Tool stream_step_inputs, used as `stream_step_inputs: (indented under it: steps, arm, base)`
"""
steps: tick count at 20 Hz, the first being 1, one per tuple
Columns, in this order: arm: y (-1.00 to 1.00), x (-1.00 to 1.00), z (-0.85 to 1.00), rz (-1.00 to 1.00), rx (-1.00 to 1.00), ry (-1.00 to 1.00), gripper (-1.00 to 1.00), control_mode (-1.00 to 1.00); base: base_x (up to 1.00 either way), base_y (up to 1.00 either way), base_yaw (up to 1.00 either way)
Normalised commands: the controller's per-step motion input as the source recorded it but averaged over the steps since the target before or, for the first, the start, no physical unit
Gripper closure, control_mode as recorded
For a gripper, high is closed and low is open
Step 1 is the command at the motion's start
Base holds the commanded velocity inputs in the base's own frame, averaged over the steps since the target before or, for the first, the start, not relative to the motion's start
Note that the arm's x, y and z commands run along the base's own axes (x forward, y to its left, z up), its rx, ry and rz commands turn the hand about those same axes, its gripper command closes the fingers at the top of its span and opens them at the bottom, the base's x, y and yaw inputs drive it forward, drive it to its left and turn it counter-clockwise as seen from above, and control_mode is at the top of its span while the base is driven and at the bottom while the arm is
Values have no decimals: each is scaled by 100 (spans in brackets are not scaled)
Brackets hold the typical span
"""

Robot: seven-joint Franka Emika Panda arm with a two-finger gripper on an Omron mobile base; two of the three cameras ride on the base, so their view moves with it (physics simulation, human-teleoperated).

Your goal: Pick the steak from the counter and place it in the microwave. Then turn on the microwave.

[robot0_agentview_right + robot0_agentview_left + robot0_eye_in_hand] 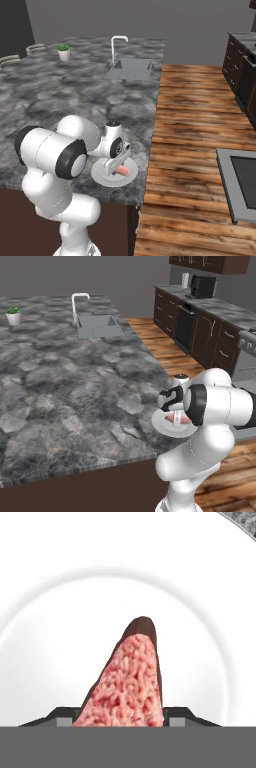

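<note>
Gripper [120,167] down over the round white plate [102,177], which sits on the counter [65,386] at its near corner, close to the edge by the wood floor [195,125]. Steak [127,682] lies on the plate, directly between the finger tips: in the hand view the pink slab rises from the bottom middle, one dark tip [62,717] on either side of it, each tip hard against its flank. Jaws look partly drawn in around the steak; whether they already pinch it I cannot tell, the tips barely clear the lower edge of that view. From the right base view, a sliver of pink [123,171] shows under the hand. Sink [98,325] and small potted plant [13,315] well apart, at the far end.
</note>
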Motion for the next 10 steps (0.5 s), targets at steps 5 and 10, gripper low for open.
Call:
stream_step_inputs:
  steps: [5, 10]
  arm:
    - [0, 0, 0, 0, 0, 0, 100, -100]
    - [-2, 0, 2, 0, 0, 0, 100, -100]
  base:
    - [0, 0, 0]
    - [0, 0, 0]
